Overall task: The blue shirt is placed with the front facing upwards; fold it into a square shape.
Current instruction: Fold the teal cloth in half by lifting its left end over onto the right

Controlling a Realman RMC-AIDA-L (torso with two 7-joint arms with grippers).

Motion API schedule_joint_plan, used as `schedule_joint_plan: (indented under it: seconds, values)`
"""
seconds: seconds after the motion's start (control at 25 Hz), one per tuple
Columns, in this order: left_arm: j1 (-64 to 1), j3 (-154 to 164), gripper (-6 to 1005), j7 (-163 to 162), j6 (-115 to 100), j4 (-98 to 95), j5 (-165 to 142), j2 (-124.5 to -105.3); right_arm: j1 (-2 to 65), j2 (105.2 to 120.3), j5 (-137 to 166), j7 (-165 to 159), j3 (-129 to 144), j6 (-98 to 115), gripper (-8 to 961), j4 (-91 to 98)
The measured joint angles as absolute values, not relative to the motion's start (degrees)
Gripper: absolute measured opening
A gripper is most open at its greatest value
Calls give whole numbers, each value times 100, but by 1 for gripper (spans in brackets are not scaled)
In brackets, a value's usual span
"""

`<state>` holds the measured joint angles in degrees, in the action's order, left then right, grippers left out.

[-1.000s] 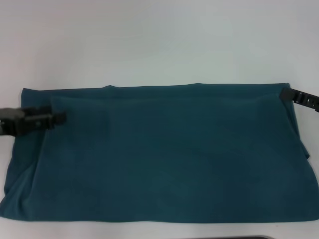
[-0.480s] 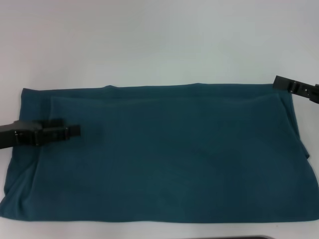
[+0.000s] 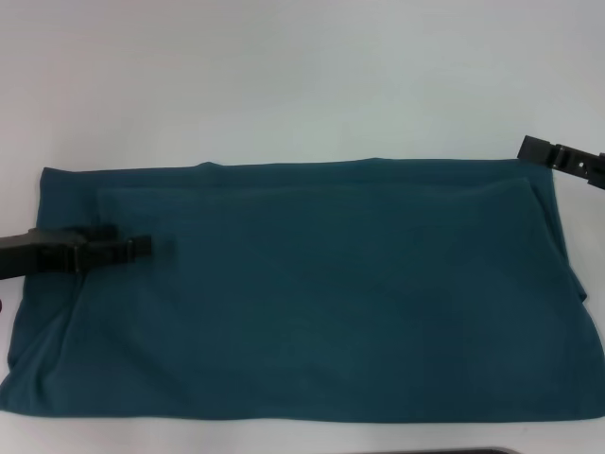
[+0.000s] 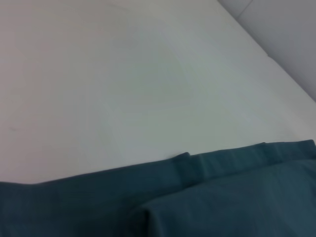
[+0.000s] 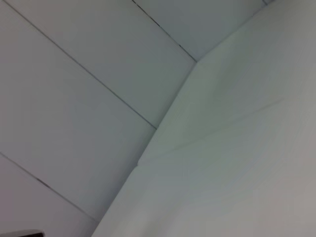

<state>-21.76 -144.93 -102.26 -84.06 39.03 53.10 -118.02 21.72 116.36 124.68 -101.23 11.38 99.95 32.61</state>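
Note:
The blue shirt [image 3: 321, 293] lies flat on the white table as a wide rectangle, its plain teal side up. A folded layer covers most of it, with an edge running near the far side. My left gripper [image 3: 144, 247] reaches in from the left, low over the shirt's left part. My right gripper [image 3: 527, 148] hangs at the far right, just beyond the shirt's far right corner and off the cloth. The left wrist view shows the shirt's [image 4: 222, 197] far edge and its folded layer. No cloth shows in the right wrist view.
White table [image 3: 284, 85] stretches beyond the shirt's far edge. The shirt's right end runs to the picture's edge. A dark object [image 3: 473, 451] peeks in at the near edge. The right wrist view shows only the table surface [image 5: 237, 163] and wall panels [image 5: 74, 98].
My left gripper has moved down, lower over the shirt's left part. My right gripper has drawn back from the shirt's far right corner, away from the cloth.

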Motion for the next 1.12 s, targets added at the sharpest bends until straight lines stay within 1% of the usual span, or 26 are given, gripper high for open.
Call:
schedule_joint_plan:
  seconds: [0.32,0.48,0.6,0.8,0.96,1.12]
  values:
    - [-2188,-14546,860,-10244,-8562,3967,5333,-11801,2202,11605,12378,-10124,1133,9997,884,3261]
    - [-2175,-14600,860,-10408,-8989,4263,5350,-11751,2207,11588,12357,-10124,1133,10003,885,3260]
    - [-2129,-14600,860,-10665,-9093,4522,5318,-11664,2207,11583,12357,-10123,1133,10003,885,3261]
    - [-2068,-14587,859,-10929,-9107,4572,5312,-11447,2201,11583,12357,-10112,1133,10000,885,3261]
    - [-2035,-14600,859,-11057,-9099,4575,5189,-11367,2185,11581,12357,-10102,1134,9997,885,3260]
    - [-2048,-14619,859,-11203,-9051,4590,4929,-11342,2173,11575,12358,-10100,1132,9983,884,3260]
